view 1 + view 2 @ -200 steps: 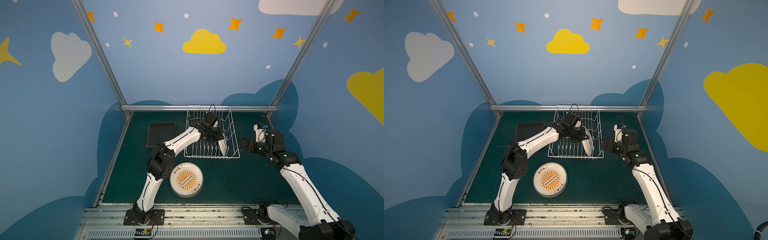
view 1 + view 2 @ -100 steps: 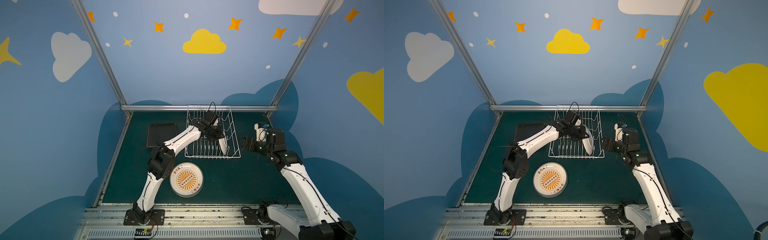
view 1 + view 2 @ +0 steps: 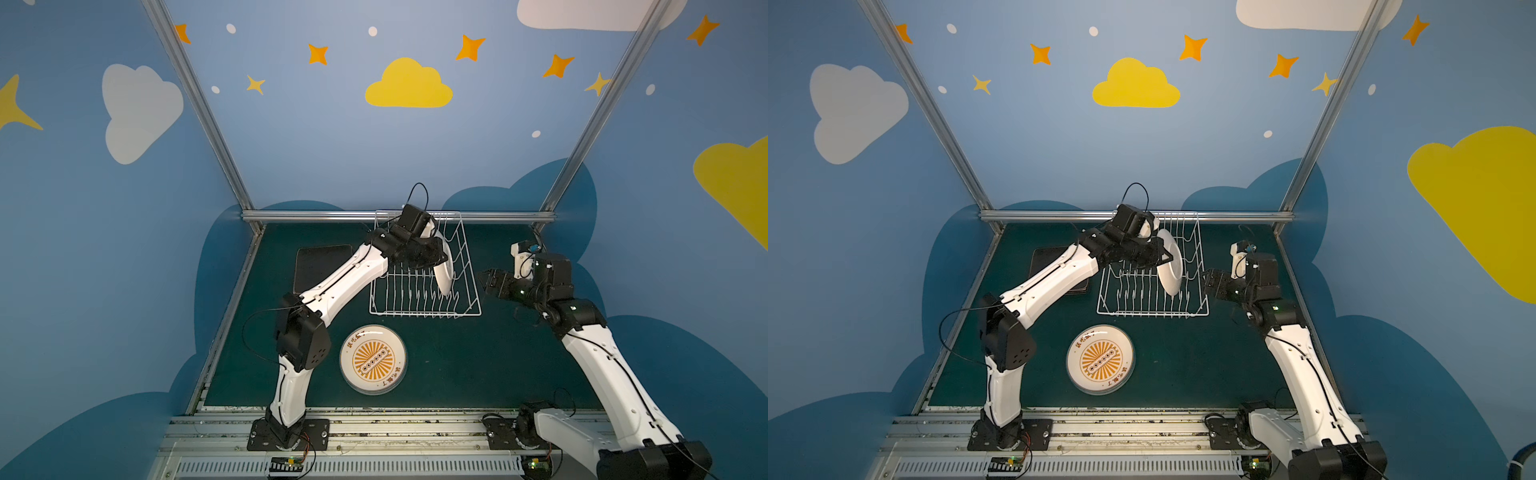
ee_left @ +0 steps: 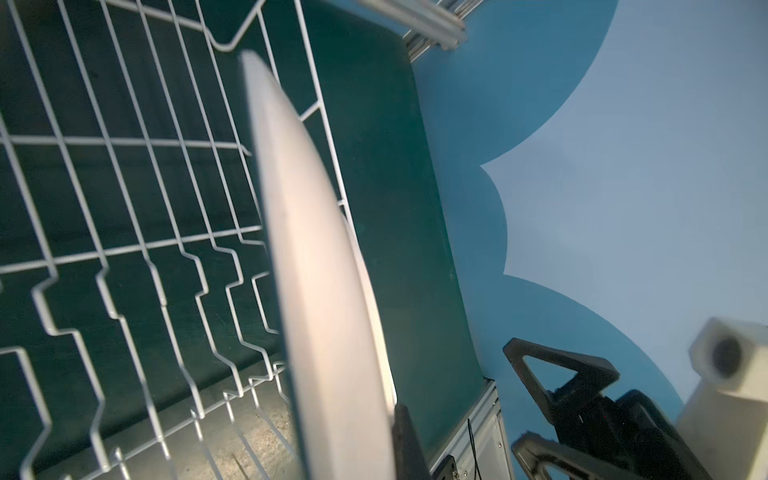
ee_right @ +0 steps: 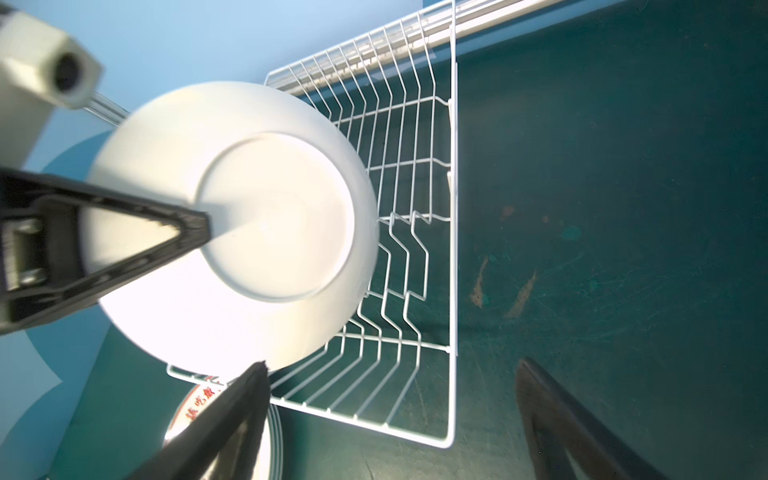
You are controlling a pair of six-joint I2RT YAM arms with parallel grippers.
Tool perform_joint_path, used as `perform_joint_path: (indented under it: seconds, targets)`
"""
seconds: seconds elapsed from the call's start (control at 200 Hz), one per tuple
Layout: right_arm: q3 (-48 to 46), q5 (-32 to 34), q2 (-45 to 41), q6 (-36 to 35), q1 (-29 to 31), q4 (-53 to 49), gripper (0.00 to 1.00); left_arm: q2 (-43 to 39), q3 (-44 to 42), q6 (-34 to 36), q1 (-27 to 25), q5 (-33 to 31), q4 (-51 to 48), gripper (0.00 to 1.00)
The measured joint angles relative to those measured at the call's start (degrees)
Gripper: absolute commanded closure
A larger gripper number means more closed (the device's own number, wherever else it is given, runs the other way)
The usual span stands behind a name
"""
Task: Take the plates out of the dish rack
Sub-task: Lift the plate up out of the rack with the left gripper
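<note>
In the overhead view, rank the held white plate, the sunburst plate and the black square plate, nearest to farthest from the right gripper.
1. White plate, held at the dish rack.
2. Sunburst plate, front centre.
3. Black square plate, far left.

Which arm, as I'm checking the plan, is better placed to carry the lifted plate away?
Left. The left gripper is shut on the white round plate, on edge above the dish rack; the right gripper hangs open beside the rack.

Staged robot lab booth, blue walls painted with clouds and stars, bare aluminium frame posts, dark green table mat, white robot arms bolted to a metal rail.
</note>
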Motion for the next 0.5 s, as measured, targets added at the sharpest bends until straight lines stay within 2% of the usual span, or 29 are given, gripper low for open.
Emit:
perform_joint_path:
  seconds: [0.185, 0.501]
  targets:
    - [3.21, -1.77, 2.36, 2.64, -0.04, 0.02, 0.09, -6.99, -3.1, 6.56, 0.39, -3.54, 0.68, 0.97]
    - [7.96, -8.72, 7.32, 9.9, -0.35, 0.83, 0.08, -25.11, -25.77, 27.39, 0.48, -12.13, 11.89, 0.97]
